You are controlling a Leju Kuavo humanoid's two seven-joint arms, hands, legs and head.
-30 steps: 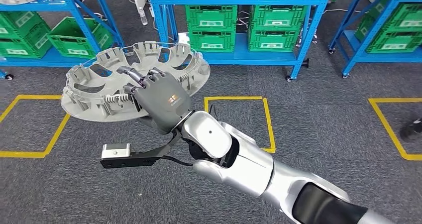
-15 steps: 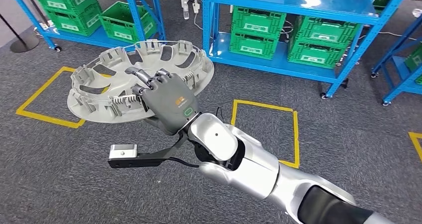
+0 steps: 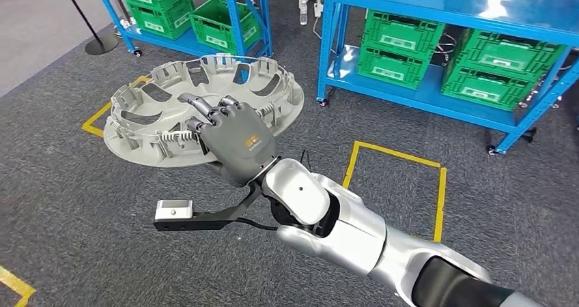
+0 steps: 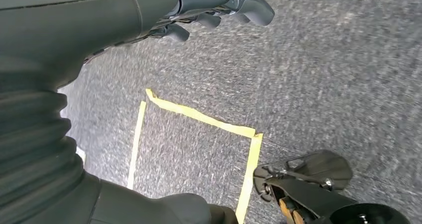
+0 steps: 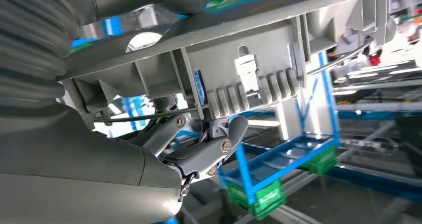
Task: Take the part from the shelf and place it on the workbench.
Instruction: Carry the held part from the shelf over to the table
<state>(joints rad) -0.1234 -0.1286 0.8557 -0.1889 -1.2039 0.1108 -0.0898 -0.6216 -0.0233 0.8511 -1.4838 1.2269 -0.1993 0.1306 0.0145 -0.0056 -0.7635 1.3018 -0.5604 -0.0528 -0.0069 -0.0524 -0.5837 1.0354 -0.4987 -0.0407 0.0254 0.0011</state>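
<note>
Since a second ago the whole scene has slid to the right and down the frame, which reads as the camera turning; against the right hand the part sits as it did before. This part is a grey, round wheel-cover-like disc with ribbed tabs round its rim, carried level above the carpeted floor in the upper left of the head view. The right hand lies on the disc's near edge, fingers curled over the rim onto its inner face, and in the right wrist view the fingers press up under a ribbed tab of the part, so the hand grips it. A small orange logo marks the back of the hand; its letters are too small to read. In the left wrist view the left hand hangs over the floor, fingers curled in loosely with nothing in them. Two blue shelf racks stand along the top of the frame, holding at least six green crates. Yellow tape marks three partly seen floor boxes.
</note>
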